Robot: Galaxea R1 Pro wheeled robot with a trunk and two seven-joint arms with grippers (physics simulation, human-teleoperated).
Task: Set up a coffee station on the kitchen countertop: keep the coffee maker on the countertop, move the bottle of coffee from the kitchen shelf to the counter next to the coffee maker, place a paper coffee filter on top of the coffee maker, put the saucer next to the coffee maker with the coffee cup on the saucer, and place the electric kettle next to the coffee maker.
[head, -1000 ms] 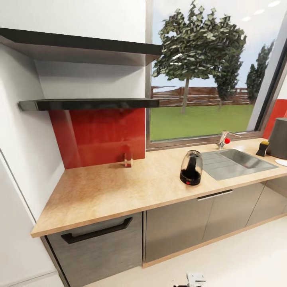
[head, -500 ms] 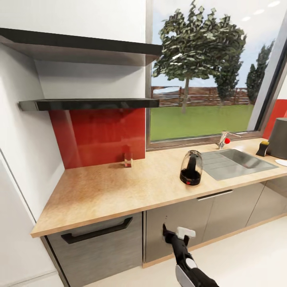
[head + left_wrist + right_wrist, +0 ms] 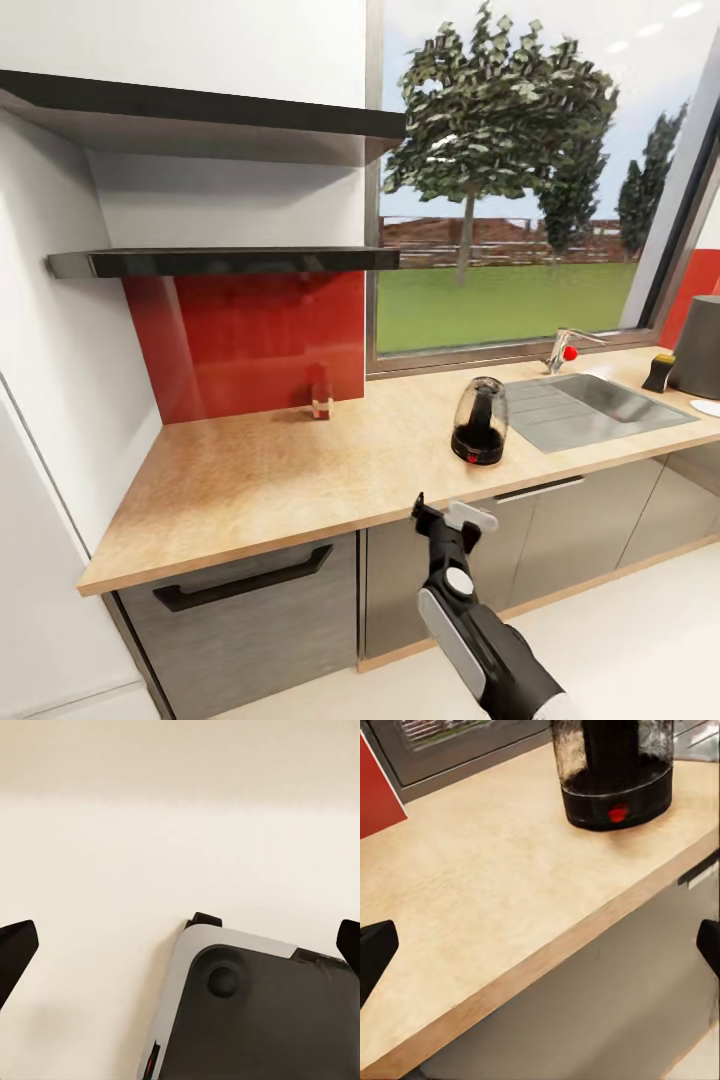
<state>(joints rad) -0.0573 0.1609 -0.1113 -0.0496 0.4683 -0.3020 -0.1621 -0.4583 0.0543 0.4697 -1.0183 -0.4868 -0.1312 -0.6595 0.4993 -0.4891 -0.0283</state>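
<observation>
An electric kettle with a clear glass body, black base and red button stands on the wooden countertop just left of the sink. The right wrist view shows the kettle close ahead on the countertop. My right gripper is open in front of the counter's front edge, below and slightly left of the kettle; its fingers stand wide apart with nothing between them. A small glass bottle sits against the red backsplash. My left gripper is open over pale floor.
A sink with a tap lies right of the kettle. A dark grey cylinder, a sponge and a white dish edge are at the far right. Two black shelves hang above the counter. Grey cabinets sit below.
My right arm has risen from the bottom of the head view to the counter's front edge, below the kettle. The things on the counter have not moved.
</observation>
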